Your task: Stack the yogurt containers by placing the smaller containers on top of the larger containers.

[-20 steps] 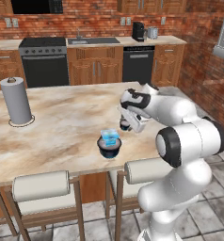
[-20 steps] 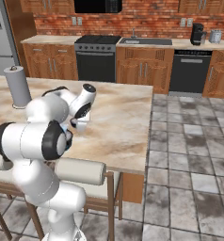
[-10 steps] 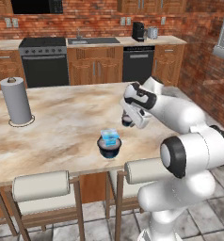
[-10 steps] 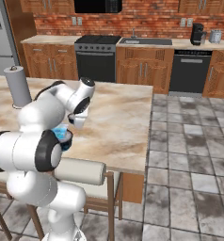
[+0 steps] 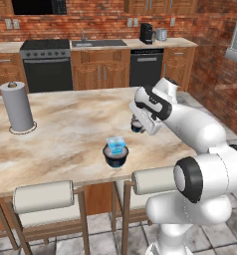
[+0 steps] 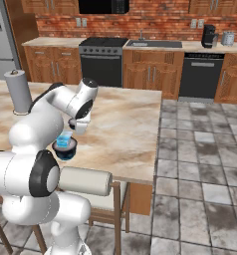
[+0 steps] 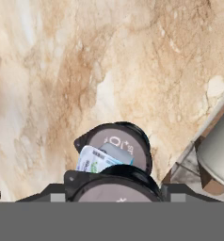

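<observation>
A squat dark navy tub (image 5: pixel 115 157) stands near the island's front edge. A light-blue cup (image 5: pixel 116 145) rests on its grey lid (image 7: pixel 128 143), and in the hand view this cup (image 7: pixel 97 160) looks tilted. My gripper (image 5: pixel 137 125) hangs above the counter, just behind and to the right of the stack. It is shut on a tiny dark pot (image 7: pixel 113 186) with a greyish top. In the right base view the gripper (image 6: pixel 73 121) is behind and to the right of the tub (image 6: pixel 65 148). The fingertips (image 7: pixel 50 193) flank the pot.
A tall grey paper-towel roll (image 5: pixel 17 106) stands at the island's far left, also in the right base view as the roll (image 6: pixel 18 91). Padded stools (image 5: pixel 43 196) line the near edge of the marble counter (image 5: pixel 65 134). One stool (image 7: pixel 217 150) shows beyond the counter edge.
The arm's elbow and forearm have swung downward and turned. The hand with the pot has barely shifted. The tub and blue cup have stayed put.
</observation>
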Tool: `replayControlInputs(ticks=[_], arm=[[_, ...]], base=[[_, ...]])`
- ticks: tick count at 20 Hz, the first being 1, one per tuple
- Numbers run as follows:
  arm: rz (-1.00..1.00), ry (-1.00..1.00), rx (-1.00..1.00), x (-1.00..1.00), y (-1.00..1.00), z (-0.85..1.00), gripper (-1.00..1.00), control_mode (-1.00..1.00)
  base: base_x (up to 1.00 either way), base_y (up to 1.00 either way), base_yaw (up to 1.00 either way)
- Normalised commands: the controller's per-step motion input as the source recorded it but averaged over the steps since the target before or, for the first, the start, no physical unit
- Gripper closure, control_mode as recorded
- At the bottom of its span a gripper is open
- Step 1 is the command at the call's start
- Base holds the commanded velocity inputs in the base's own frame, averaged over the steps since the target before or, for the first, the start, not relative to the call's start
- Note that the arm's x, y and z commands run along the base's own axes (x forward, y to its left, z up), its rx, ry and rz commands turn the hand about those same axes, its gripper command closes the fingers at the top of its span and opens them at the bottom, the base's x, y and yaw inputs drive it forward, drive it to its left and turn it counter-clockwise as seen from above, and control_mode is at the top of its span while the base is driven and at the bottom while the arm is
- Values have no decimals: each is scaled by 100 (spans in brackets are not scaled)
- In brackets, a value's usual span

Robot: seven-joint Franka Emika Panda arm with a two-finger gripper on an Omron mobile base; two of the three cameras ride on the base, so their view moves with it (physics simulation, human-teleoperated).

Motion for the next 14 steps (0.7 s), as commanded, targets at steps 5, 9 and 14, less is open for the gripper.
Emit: replayControlInputs(ticks=[5,9,14], arm=[[0,-3,0,-32,0,17,100,-100],[0,-3,0,-30,7,15,100,-100],[0,-3,0,-31,14,9,100,-100]], base=[[0,0,0],[0,0,0],[0,0,0]])
